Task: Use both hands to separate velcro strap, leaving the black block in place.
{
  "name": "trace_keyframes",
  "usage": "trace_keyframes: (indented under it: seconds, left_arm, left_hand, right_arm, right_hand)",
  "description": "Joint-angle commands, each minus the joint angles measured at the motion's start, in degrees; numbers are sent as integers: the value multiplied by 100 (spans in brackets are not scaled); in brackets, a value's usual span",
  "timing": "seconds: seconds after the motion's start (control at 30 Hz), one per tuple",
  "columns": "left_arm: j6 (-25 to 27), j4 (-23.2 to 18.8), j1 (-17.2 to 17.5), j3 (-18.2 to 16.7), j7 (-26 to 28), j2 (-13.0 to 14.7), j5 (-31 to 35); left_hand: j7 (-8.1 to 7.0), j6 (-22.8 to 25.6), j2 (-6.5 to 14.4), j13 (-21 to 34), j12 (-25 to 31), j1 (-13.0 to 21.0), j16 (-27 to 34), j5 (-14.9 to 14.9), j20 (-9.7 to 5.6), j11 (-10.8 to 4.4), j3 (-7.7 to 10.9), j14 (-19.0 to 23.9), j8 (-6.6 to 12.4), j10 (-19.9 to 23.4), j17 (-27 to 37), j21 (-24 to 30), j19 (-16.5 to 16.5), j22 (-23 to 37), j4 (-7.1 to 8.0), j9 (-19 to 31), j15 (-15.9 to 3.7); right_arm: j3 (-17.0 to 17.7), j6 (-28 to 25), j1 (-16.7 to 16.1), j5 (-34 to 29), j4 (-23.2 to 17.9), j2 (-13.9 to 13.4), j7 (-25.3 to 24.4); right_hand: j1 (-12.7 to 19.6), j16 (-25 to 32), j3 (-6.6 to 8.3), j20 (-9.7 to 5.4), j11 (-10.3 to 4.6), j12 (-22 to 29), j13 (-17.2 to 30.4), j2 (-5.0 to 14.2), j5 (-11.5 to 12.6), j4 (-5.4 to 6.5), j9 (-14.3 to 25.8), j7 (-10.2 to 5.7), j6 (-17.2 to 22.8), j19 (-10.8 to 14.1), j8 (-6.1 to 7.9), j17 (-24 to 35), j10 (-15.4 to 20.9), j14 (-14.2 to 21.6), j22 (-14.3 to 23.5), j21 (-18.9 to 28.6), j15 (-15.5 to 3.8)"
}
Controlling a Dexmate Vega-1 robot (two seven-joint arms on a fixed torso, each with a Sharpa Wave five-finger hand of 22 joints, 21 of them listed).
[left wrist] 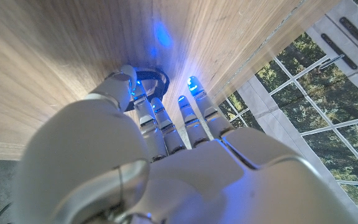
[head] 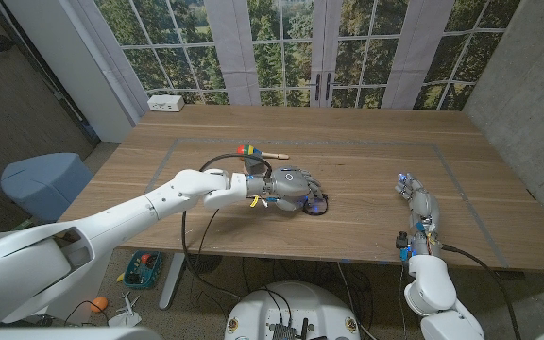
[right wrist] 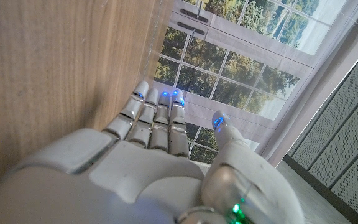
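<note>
Left hand (head: pixel 289 186) at desk (head: pixel 366 161) centre, fingers curled down onto the black velcro strap (head: pixel 315 205), gripping it. Right hand (head: pixel 417 201) well apart on the right, fingers straight, holding nothing.

**No readable text**

No word, label, brand, number or sign can be read in any of the three views. The white box (head: pixel 166 103) at the table's (head: pixel 366 217) far edge is too small to show any print (if it bears any at all). The hands carry only blue and green lights, no markings that can be made out.
</note>
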Motion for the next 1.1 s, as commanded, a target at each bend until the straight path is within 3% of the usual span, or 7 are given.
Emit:
trace_keyframes:
  seconds: [0.03,0.33,0.73,1.1]
  left_arm:
    - [327,94,46,82,299,-19,137]
    - [761,174,174,-7,1081,-48,190]
    - [1319,293,299,-74,1831,-174,51]
    - [1689,478,454,-162,2552,-469,-342]
  left_hand:
    - [34,548,280,48,-144,176,-20,-30,-33,111,-135,-44,111,-276,45,54,13,22,65,567,-895]
    - [-89,108,649,84,-309,64,-85,-107,-101,396,-461,-596,480,-1067,139,26,-296,44,157,1286,-634]
    - [-220,-111,756,82,-272,-38,-36,-83,-103,422,-551,-688,645,-1194,193,33,-380,47,214,1584,-613]
    - [-275,-185,754,79,-235,-108,-17,-61,-130,377,-538,-674,785,-1182,208,52,-391,48,222,1777,-688]
  right_arm:
    - [14,-47,41,-30,10,-11,-46]
    - [-7,-76,98,-61,9,-9,-67]
    - [-37,-124,179,-86,4,-25,-74]
    - [-81,-194,181,-137,-35,-23,-127]
  right_hand:
    - [29,29,-16,24,18,54,18,-46,20,4,16,-10,64,16,8,33,49,38,6,-1,-19]
    - [31,37,-22,34,20,56,31,-45,21,3,18,-12,75,23,4,44,56,42,7,-5,-19]
    - [36,45,-27,26,9,59,45,-43,22,0,20,-21,82,30,-2,54,65,48,8,-10,-29]
    - [70,52,-19,43,7,63,59,-48,32,-30,20,-29,99,62,-4,54,76,67,7,-6,-26]
